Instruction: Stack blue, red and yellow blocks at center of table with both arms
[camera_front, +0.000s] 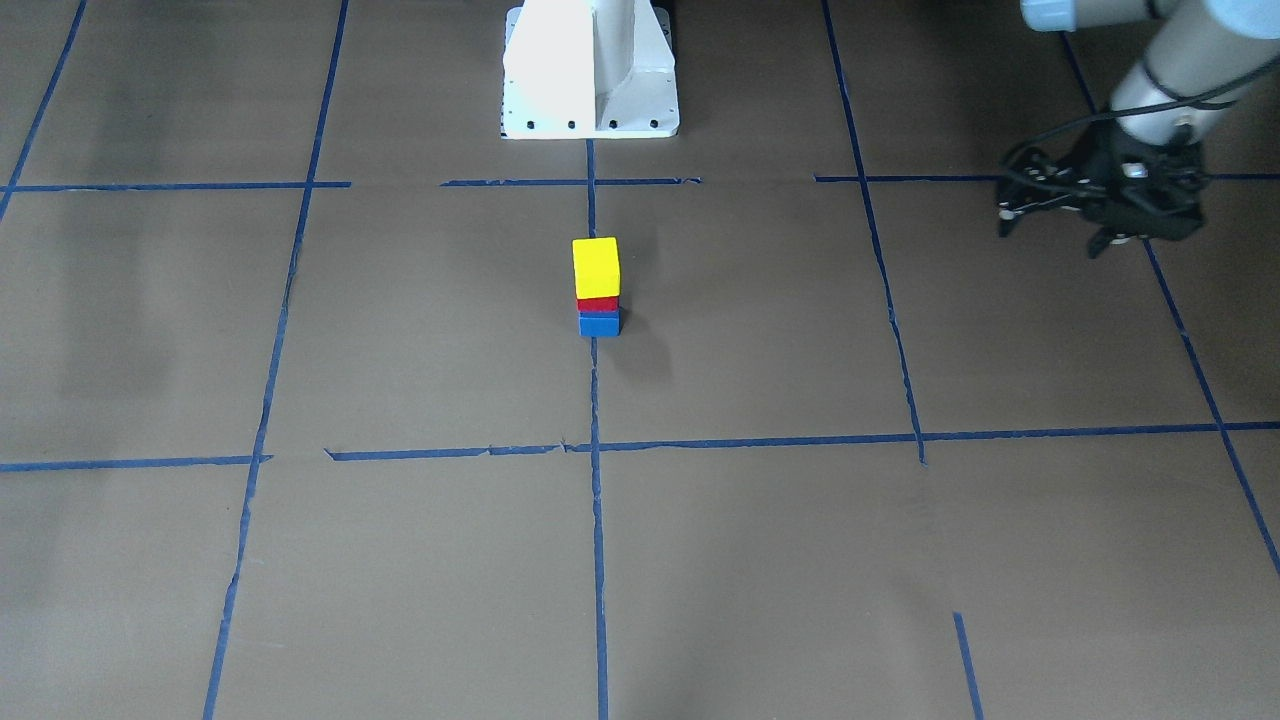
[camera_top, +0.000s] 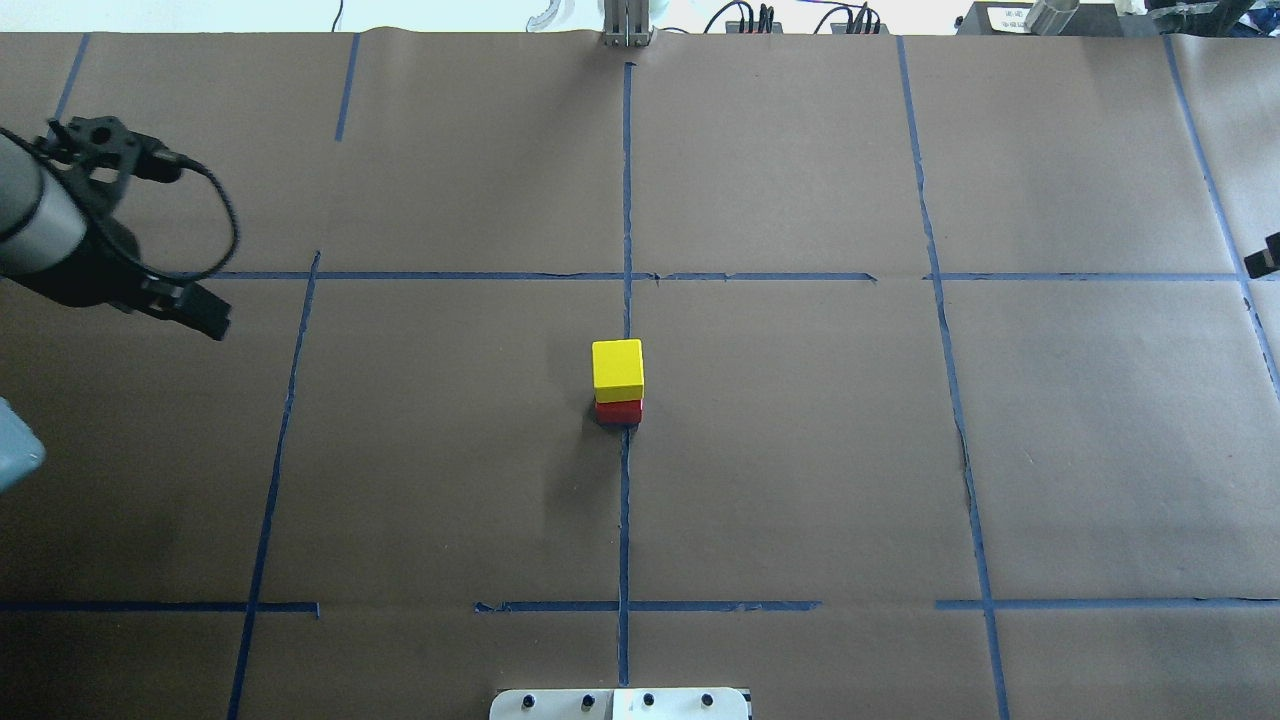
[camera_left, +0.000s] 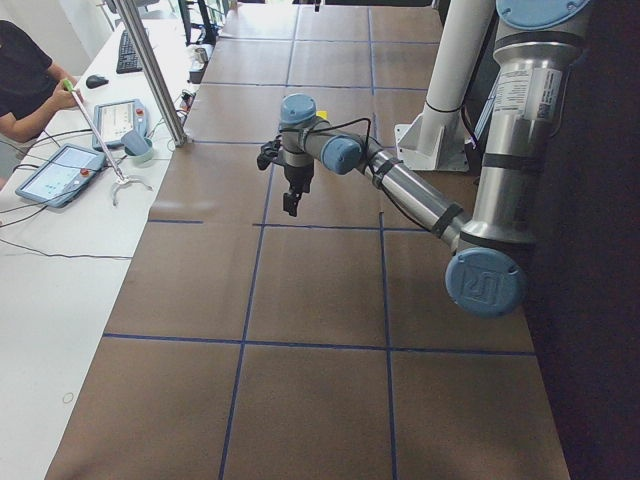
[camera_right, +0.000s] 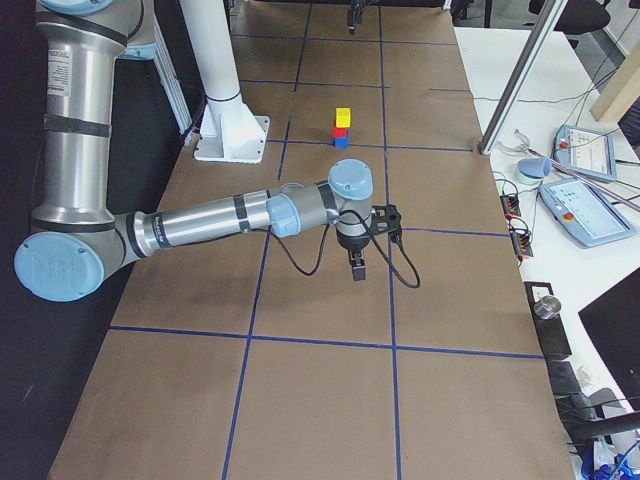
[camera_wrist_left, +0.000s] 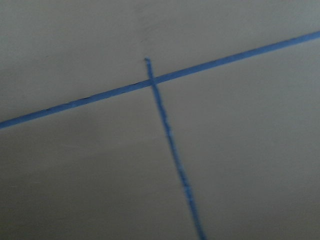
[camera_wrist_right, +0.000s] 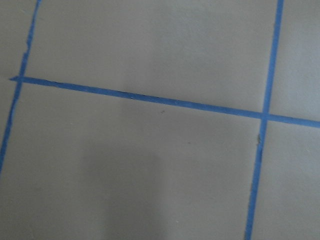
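The desk (camera_front: 400, 350) is covered in brown paper, creased at the seams, and blue tape (camera_front: 597, 520) divides it into large squares. At its centre, on the middle tape line, stands the stack: the blue block (camera_front: 599, 324) at the bottom, the red block (camera_front: 598, 303) on it and the yellow block (camera_front: 596, 267) on top, sitting slightly askew. The stack stands alone, with nothing touching it. The white base (camera_front: 590, 70) of the robot is bolted to the desk edge in line with it.

Both arms are well apart from the stack. The left pincer (camera_top: 210, 320) hangs above the paper towards the left end of the desk, wrapped in black cable, and its fingers are spread. The right pincer (camera_right: 358, 270) points down over the right end (only a sliver of it reaches the overhead view), and I cannot tell whether its fingers are spread or pressed together. Both wrist views show only paper and crossing tape, the left one blurred.

A white bench (camera_left: 60, 300) runs along the far side of the desk. It carries two tablets (camera_left: 55, 170), a keyboard (camera_left: 130, 50) and a metal post (camera_left: 150, 70). A person (camera_left: 20, 80) in a dark top sits there.
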